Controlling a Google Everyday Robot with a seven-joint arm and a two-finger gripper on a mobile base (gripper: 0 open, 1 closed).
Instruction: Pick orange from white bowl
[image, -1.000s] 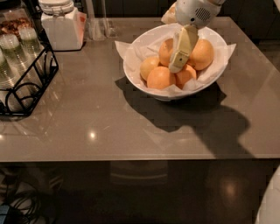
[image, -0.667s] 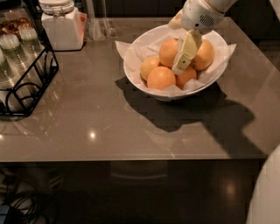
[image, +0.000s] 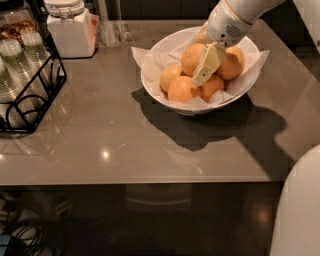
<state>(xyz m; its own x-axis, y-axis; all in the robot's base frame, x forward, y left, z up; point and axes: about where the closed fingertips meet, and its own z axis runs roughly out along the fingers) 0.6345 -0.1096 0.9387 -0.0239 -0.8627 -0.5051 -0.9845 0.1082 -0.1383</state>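
The white bowl (image: 150, 82), wide and lined with crumpled white paper, stands at the back middle of the table. Several oranges lie in it: one on top at the left (image: 191, 57), one at the right (image: 231, 64), one in front (image: 181, 90) and a smaller one at the far left (image: 169, 76). My gripper (image: 206, 67) reaches down from the upper right into the bowl. Its pale yellow tip lies between the top left orange and the right orange and touches the pile. The white wrist (image: 227, 22) hides the back of the bowl.
A white lidded jar (image: 70, 30) stands at the back left. A black wire rack (image: 27, 95) with glass bottles is at the left edge. A clear glass (image: 110, 30) stands beside the jar. A white robot part (image: 300, 210) fills the lower right corner.
The wrist has shifted a little to the right and lower. The gripper tip stays among the oranges in the bowl. No orange has visibly left the pile.
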